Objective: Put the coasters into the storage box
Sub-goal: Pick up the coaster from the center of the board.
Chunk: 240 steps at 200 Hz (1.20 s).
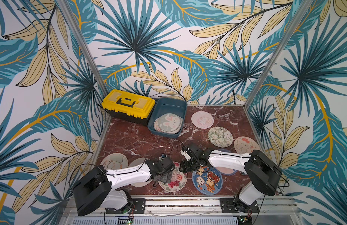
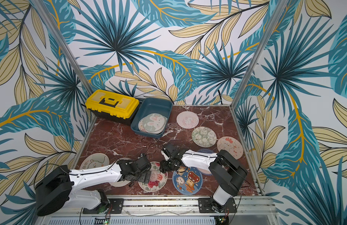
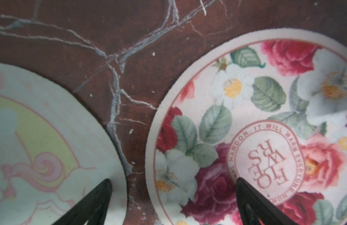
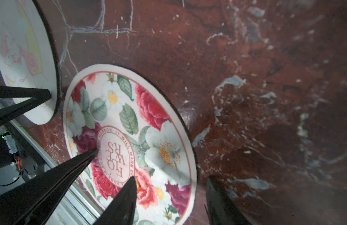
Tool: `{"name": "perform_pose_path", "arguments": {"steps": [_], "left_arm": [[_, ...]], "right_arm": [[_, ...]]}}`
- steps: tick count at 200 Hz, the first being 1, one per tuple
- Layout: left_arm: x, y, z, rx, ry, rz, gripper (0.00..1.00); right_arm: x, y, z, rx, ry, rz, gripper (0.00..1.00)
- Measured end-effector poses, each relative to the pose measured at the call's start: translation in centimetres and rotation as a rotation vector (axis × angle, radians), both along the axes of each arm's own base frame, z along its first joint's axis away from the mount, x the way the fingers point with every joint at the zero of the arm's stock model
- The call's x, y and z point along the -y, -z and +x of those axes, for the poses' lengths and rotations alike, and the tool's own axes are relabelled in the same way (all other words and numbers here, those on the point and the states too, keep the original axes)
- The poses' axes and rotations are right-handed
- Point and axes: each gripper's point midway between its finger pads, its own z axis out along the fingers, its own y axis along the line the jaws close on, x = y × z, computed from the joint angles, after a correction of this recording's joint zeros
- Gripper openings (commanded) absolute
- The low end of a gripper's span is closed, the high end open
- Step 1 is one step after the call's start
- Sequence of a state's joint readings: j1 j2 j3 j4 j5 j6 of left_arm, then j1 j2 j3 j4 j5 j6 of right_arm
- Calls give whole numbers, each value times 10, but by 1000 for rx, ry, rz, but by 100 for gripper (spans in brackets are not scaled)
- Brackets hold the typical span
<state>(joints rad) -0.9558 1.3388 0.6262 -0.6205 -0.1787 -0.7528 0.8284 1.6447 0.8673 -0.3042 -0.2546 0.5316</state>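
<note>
The teal storage box (image 1: 180, 109) stands at the back with several coasters (image 1: 168, 123) inside. More coasters lie flat on the marble table. My left gripper (image 3: 173, 182) is open low over the gap between a pale pink-and-green coaster (image 3: 32, 136) and a rose-print coaster (image 3: 266, 97), one fingertip over each. My right gripper (image 4: 171, 179) is partly open at the opposite rim of the rose-print coaster (image 4: 129, 116), one fingertip over the print and one over bare table. Neither holds anything. In a top view both grippers (image 1: 165, 178) (image 1: 183, 168) meet over that coaster (image 1: 178, 182).
A yellow-lidded black toolbox (image 1: 127, 106) sits left of the box. Other coasters: blue cartoon (image 1: 206, 180), sheep print (image 1: 114, 162), pink (image 1: 202, 119), green floral (image 1: 220, 136), a chick print (image 1: 245, 145). The metal rail (image 1: 178, 202) runs along the front edge.
</note>
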Motion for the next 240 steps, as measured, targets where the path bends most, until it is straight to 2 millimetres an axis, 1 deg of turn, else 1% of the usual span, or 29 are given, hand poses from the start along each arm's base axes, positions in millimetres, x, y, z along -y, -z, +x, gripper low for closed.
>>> {"name": "perform_pose_path", "arguments": {"steps": [18, 100, 127, 176, 210, 240], "left_arm": [[0, 0, 0, 0, 0, 0, 100], [0, 1, 0, -1, 0, 2, 100], [0, 1, 0, -1, 1, 3, 100], [0, 2, 0, -1, 0, 4, 100], [0, 1, 0, -1, -4, 2, 100], [0, 2, 0, -1, -4, 2, 100]], "right_arm": [[-1, 1, 0, -4, -1, 2, 54], [-17, 4, -7, -48, -44, 54, 35], [-21, 4, -7, -53, -48, 63, 35], [-21, 4, -7, -54, -49, 63, 34], [-22, 6, -7, -56, -52, 66, 24], [-25, 6, -6, -58, -55, 71, 23]]}}
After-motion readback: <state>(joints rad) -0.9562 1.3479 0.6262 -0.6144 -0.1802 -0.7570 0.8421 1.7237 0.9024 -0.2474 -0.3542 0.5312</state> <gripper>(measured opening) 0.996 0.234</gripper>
